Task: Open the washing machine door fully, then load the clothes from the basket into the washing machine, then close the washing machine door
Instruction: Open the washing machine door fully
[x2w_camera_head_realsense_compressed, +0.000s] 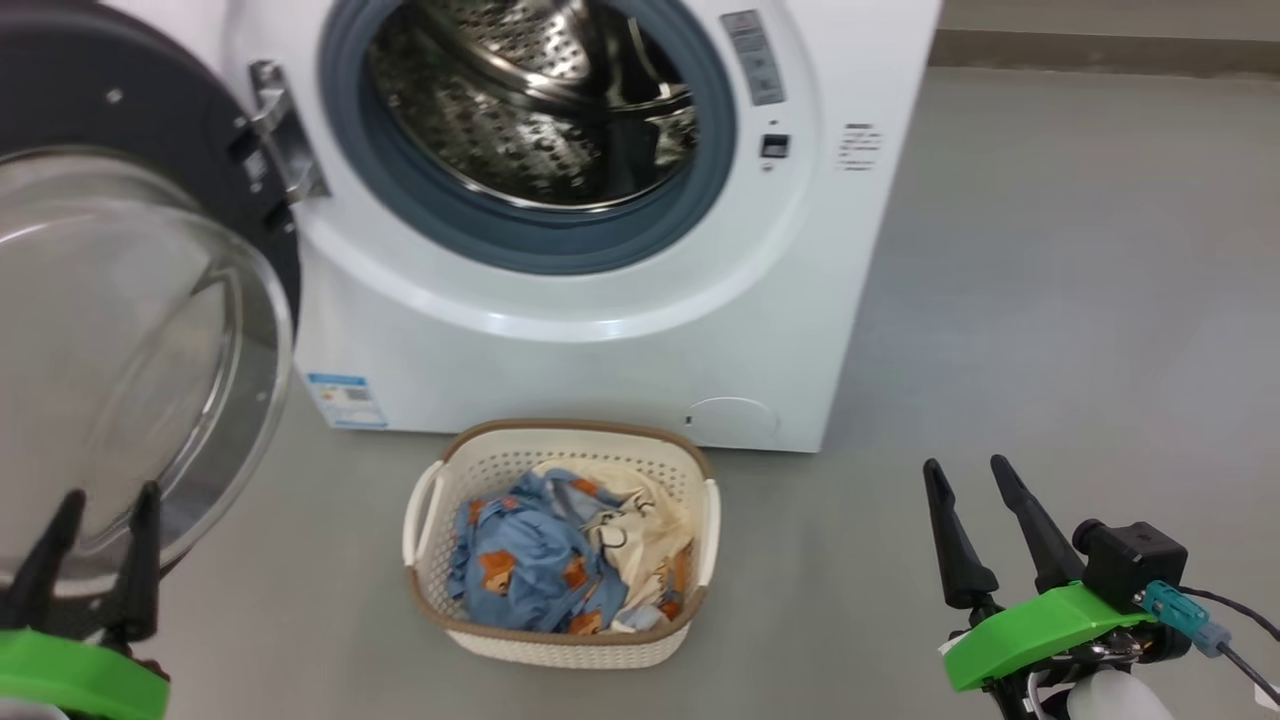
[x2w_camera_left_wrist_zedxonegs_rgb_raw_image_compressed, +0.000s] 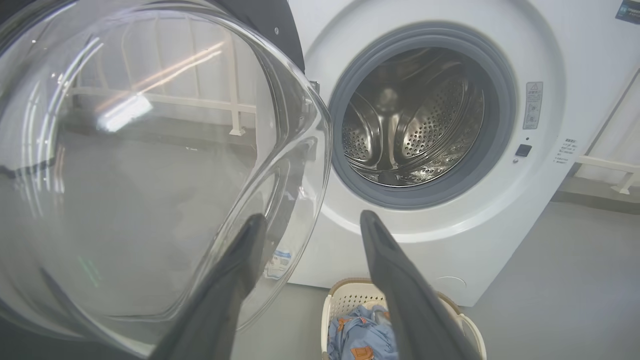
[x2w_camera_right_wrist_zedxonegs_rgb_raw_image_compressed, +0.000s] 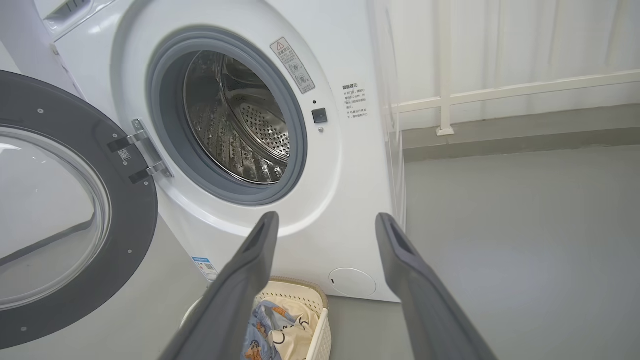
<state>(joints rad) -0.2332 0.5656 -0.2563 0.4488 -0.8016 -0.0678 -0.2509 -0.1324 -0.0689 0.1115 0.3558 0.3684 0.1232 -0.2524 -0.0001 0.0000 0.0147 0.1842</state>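
— Beside the washing machine, on its hinge side, how does the washing machine door stand?
— Wide open, with its dark grey inner face and glass bowl turned outward. The steel drum shows through the grey ring.
— And the load?
— The basket sits on the grey floor just in front of the machine, below the opening. The clothes are heaped inside it, blue bear print against cream.
— The grippers?
— The left gripper is close by the door's glass bowl with its fingers spread. Whether it touches the glass I cannot tell. The right gripper hovers over the floor on the machine's other side, fingers apart and holding nothing.
— What do the views add?
— The right wrist view takes in a white rail against the pale wall beyond the machine. The head view gives the whole basket with both handles. The left wrist view looks through the bowl.
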